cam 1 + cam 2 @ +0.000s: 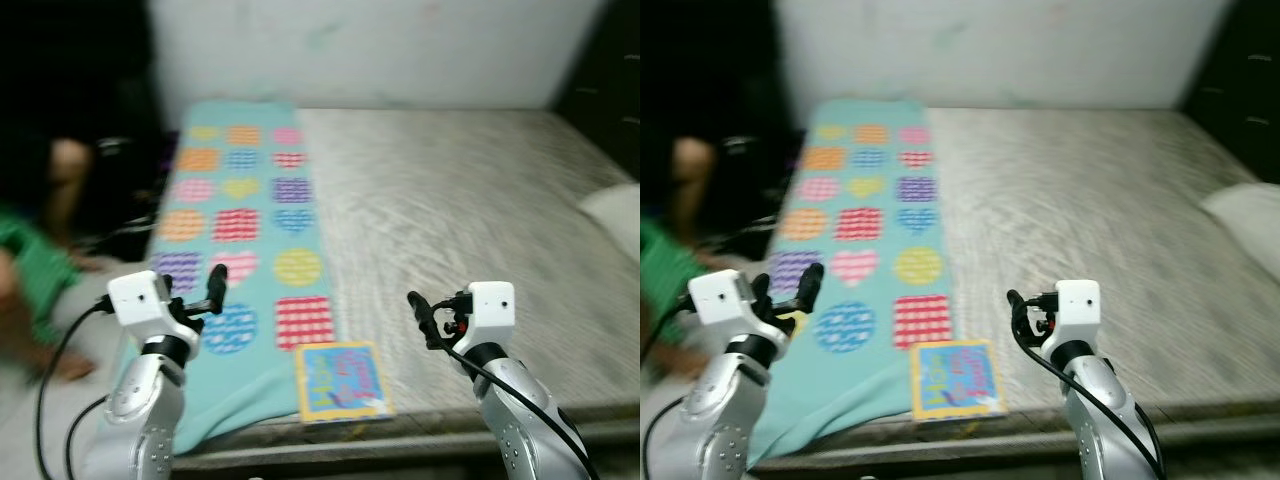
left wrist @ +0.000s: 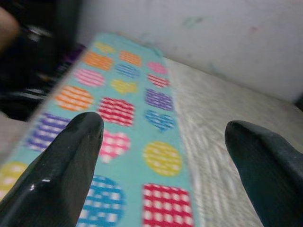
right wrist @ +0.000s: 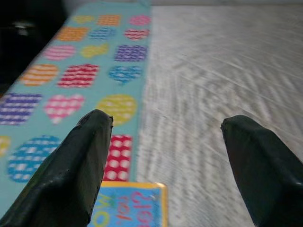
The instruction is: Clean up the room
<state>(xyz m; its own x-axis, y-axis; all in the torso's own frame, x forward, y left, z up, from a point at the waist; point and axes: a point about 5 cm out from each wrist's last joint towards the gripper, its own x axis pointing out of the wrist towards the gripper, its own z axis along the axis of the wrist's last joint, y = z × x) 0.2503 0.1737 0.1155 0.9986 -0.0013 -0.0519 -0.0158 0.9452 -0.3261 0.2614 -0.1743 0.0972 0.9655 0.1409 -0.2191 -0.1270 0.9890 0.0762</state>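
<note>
Facing a grey bed (image 1: 470,200), both arms are seen raised with nothing held. The left claw (image 2: 165,161) hangs with its fingers spread wide above a teal blanket (image 1: 240,215) patterned with gingham hearts and discs; the right claw (image 3: 165,161) is likewise spread, poised over the bare mattress just beside the blanket's edge.

The likeliest thing to be tidied — a thin, bright children's book (image 1: 343,380) with a yellow border — lies flat at the near edge of the bed, at about 6 o'clock in the head view, between the two arms. Its left part rests on the blanket and its right part on the mattress. In the right wrist view its top corner (image 3: 130,205) is seen just ahead of one finger (image 3: 71,175).

The book is judged to be light and fairly stiff, with a slick cover, so a pinch from above would probably slide off. A better hold is offered by the near edge, which sits close to the lip of the bed — a finger could be slipped beneath it there, or beneath the right-hand edge on the firmer mattress. The blanket is judged to be soft and limp; it would bunch and drag if caught together with the book.

A person (image 1: 30,270) in green is blurred at 9 o'clock, and a pale pillow (image 1: 615,215) is seen at 3 o'clock.
</note>
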